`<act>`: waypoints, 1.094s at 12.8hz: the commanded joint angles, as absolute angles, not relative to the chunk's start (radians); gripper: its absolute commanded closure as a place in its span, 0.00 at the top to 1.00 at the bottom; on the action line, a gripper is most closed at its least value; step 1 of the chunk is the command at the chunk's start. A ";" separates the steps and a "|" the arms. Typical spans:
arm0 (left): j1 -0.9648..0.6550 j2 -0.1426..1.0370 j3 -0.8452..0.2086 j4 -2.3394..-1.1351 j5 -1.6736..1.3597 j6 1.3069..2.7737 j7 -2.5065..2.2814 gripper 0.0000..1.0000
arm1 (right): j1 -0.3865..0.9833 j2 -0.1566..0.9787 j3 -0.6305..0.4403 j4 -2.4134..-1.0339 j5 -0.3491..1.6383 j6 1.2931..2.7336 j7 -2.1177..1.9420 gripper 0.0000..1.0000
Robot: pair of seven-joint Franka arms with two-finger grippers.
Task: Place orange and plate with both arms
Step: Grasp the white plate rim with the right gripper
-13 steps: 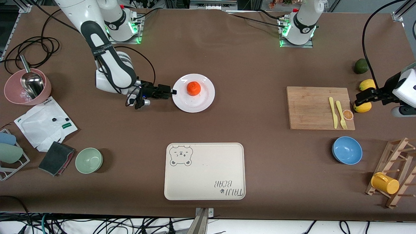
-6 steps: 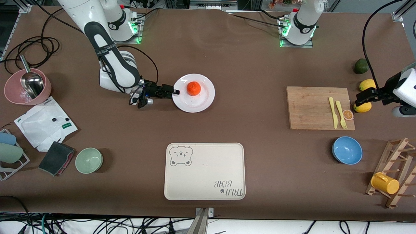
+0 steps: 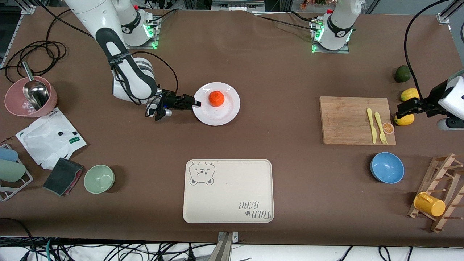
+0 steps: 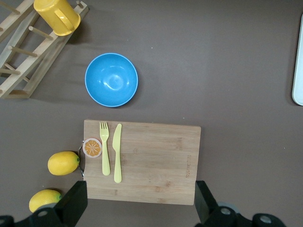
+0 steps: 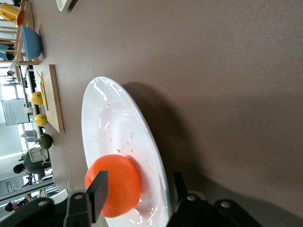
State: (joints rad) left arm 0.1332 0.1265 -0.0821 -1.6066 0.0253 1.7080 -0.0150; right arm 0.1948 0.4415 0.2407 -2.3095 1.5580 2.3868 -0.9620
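The orange [image 3: 216,98] sits on the white plate [image 3: 221,114] in the middle of the table, toward the right arm's end. My right gripper [image 3: 197,103] is open at the plate's rim, low over the table, with one finger over the plate near the orange and the other under the rim. The right wrist view shows the orange [image 5: 116,187] and plate [image 5: 113,123] between the fingers of that gripper [image 5: 139,189]. My left gripper [image 3: 398,108] is open and empty, waiting up over the lemons beside the cutting board; its wrist view shows it [image 4: 139,203] above the board.
The cream bear-print tray [image 3: 228,190] lies nearer the camera than the plate. A cutting board [image 3: 348,119] with a fork, a knife and an orange slice, a blue bowl [image 3: 387,167], lemons and a rack are at the left arm's end. A green bowl [image 3: 99,178] and a pink bowl [image 3: 14,105] are at the right arm's end.
My right gripper has slid toward the plate and its open fingers now reach over the rim. The plate, the orange and the left arm have not moved.
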 commanded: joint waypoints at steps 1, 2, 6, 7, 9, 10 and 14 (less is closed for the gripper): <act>0.138 0.138 -0.084 -1.580 0.015 1.700 0.006 1.00 | 0.198 0.445 0.250 -2.313 1.589 2.407 -0.994 0.58; 0.138 0.138 -0.084 -1.580 0.015 1.698 0.006 1.00 | 0.198 0.446 0.250 -2.313 1.589 2.407 -0.994 0.56; 0.138 0.138 -0.084 -1.580 0.015 1.698 0.006 1.00 | 0.199 0.452 0.250 -2.321 1.595 2.419 -1.020 0.38; 0.138 0.138 -0.084 -1.580 0.015 1.698 0.006 1.00 | 0.201 0.453 0.250 -2.325 1.609 2.424 -1.041 0.38; 0.138 0.138 -0.084 -1.580 0.015 1.698 0.008 1.00 | 0.215 0.453 0.250 -2.333 1.640 2.427 -1.060 0.35; 0.138 0.138 -0.084 -1.580 0.015 1.698 0.008 1.00 | 0.218 0.456 0.250 -2.332 1.640 2.437 -1.063 0.32; 0.138 0.138 -0.084 -1.580 0.015 1.698 0.008 1.00 | 0.222 0.465 0.250 -2.332 1.641 2.444 -1.071 0.23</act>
State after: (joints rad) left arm 0.1332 0.1267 -0.0821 -1.6066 0.0253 1.7080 -0.0150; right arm 0.2182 0.4616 0.2440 -2.3275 1.6124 2.4262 -1.0356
